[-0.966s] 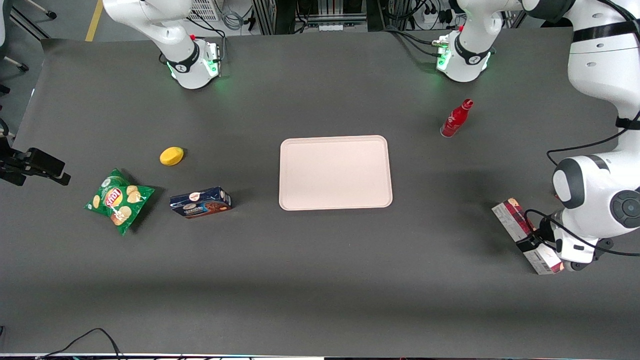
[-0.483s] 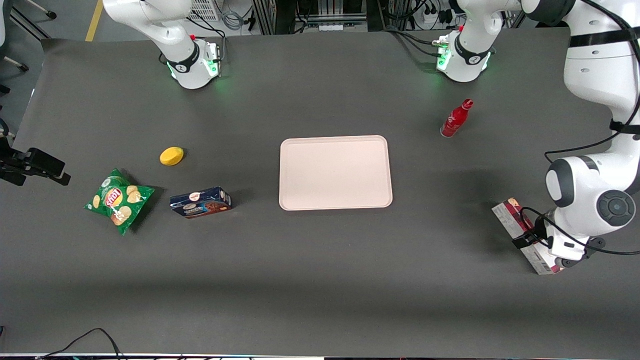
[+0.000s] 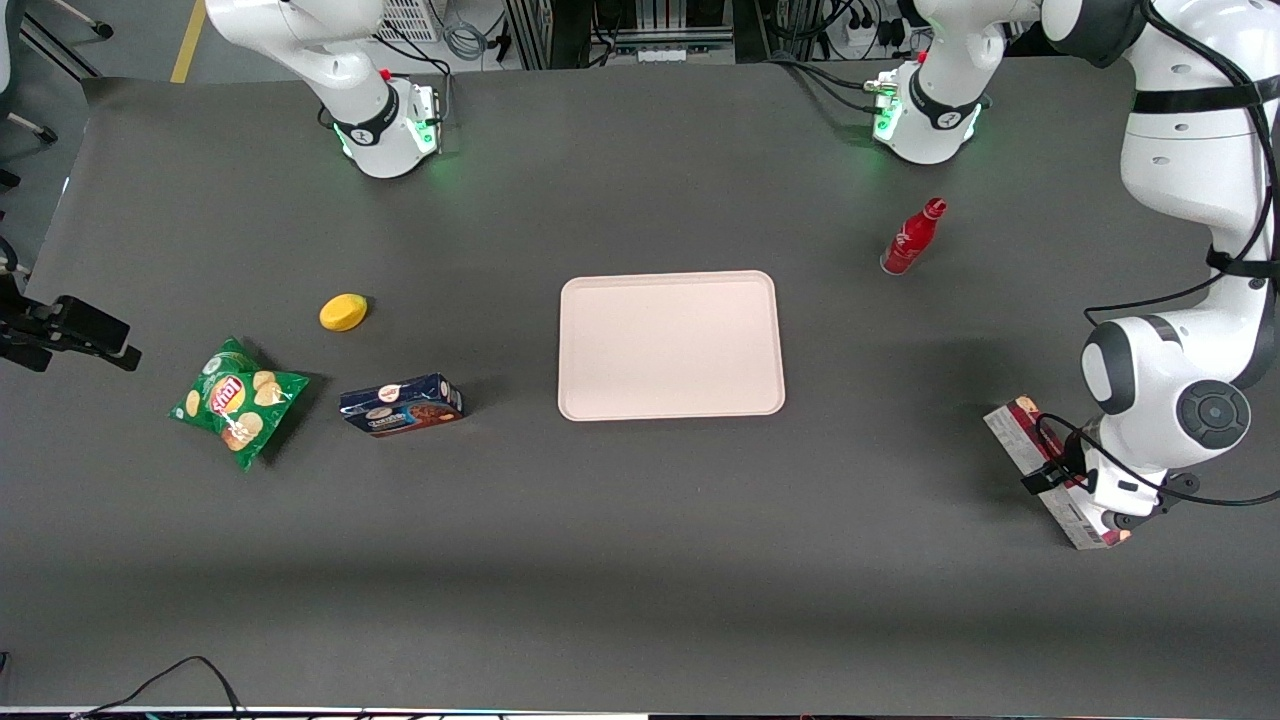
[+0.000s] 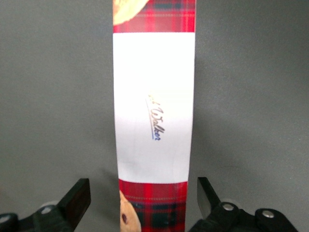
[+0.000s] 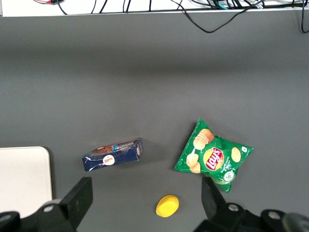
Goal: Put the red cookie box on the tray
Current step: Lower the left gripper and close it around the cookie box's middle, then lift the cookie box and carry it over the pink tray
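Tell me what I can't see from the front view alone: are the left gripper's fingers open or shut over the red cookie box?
Observer: Open. In the left wrist view the gripper straddles the red cookie box, one finger along each long side.
Operator: Are the fingers touching it?
Observer: No. Grey table shows between each of the fingers and the box.
Operator: Which face is toward the wrist camera?
Observer: The white label panel with script print, with red plaid at both ends.
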You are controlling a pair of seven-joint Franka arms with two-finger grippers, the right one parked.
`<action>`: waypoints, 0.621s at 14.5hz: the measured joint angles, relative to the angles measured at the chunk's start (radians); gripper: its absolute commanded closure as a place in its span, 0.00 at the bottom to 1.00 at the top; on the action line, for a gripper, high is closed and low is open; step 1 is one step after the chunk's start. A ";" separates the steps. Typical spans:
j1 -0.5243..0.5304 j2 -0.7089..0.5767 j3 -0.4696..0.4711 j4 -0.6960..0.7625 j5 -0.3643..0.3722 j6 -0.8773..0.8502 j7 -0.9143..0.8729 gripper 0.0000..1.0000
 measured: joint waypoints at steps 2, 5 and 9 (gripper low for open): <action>0.000 0.000 0.000 0.002 -0.010 0.000 0.000 0.42; -0.001 0.000 -0.001 0.003 -0.011 0.001 0.000 0.76; -0.006 -0.002 -0.010 0.004 -0.011 0.001 0.001 0.86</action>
